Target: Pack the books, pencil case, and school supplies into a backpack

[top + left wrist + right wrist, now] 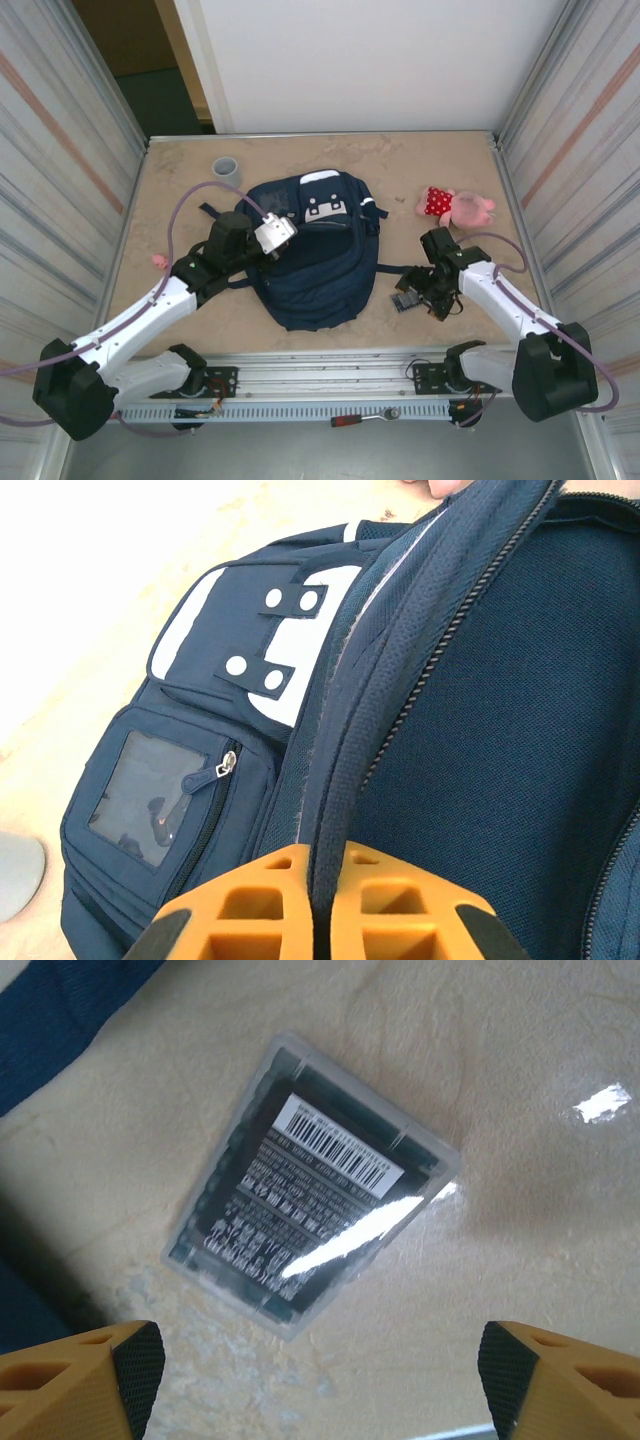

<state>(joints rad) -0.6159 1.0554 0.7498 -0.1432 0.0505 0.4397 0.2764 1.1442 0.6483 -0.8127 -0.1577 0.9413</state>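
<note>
We see the navy backpack (310, 270) lying flat near the middle of the sandy worktop (180, 200), its white-patched top towards the far wall. The left fingers (250, 910) are pressed together on a padded, piped edge of the backpack beside a zipper line, at the bag's upper left part in the overhead view, so the fabric is pinched between them. From the left wrist we also make out a white patch with dark snap tabs and a small clear-window pocket with its own zip pull. To the right of the bag, apart from it, a flat packaged school supply (310, 1195) lies on the worktop: a dark rectangle in a clear case, with a white barcode label facing up. The right fingers (80, 1370) stand wide apart above it and hold nothing. Further back on the right lies a pink and red plush toy (455, 205), and a grey cup (226, 169) stands near the far left corner.
</note>
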